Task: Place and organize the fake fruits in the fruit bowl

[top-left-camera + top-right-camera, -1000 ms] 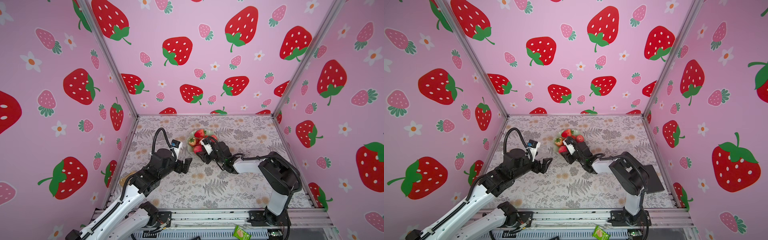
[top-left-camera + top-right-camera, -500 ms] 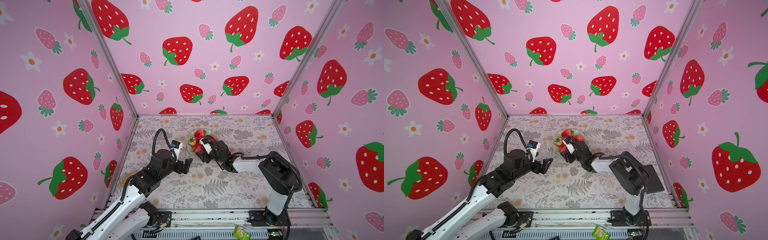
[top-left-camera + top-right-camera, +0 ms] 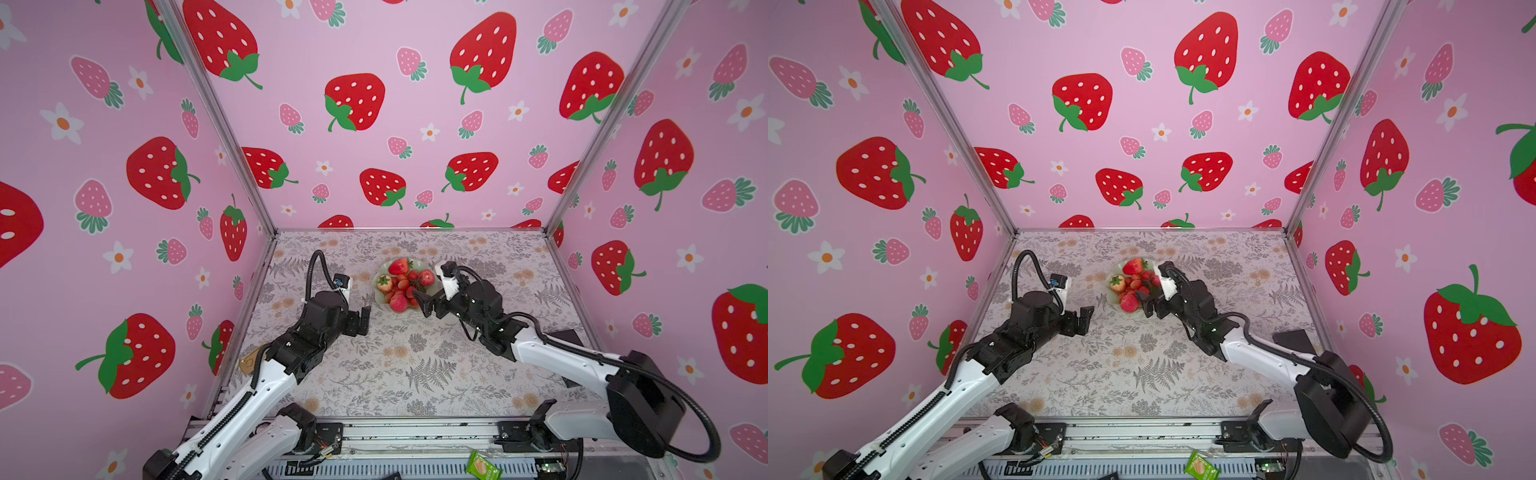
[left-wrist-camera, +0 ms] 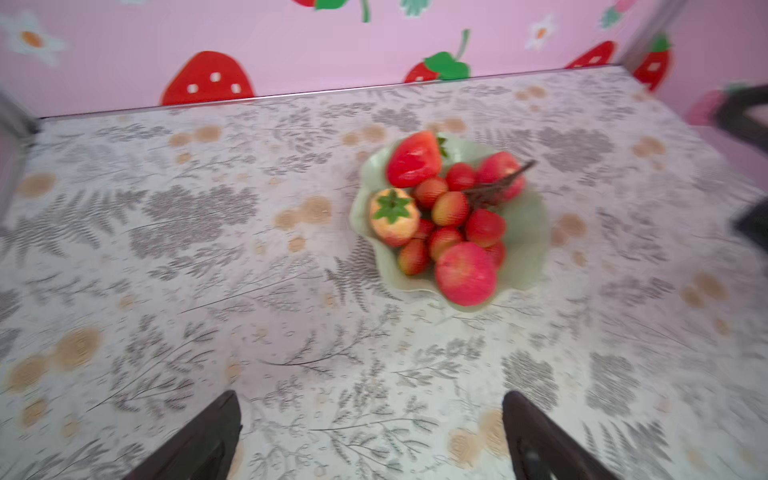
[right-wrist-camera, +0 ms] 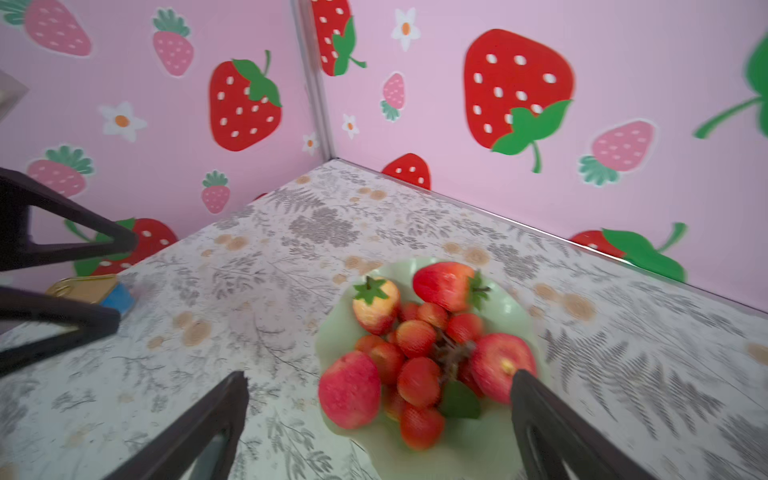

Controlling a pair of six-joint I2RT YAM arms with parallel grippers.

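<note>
Bowl, pale mint-green, glossy, scalloped, holding red fake fruits, lies just ahead of right pincer, released, empty; left pincer released, farther off.

The right gripper opened its jaws wide and drew a little back from the fruit bowl — the near apple came uncovered in both top views.

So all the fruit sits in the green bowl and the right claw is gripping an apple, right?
Not quite. The right wrist view shows the right gripper open, gripping nothing. The fruit does all sit in the green bowl.
</note>
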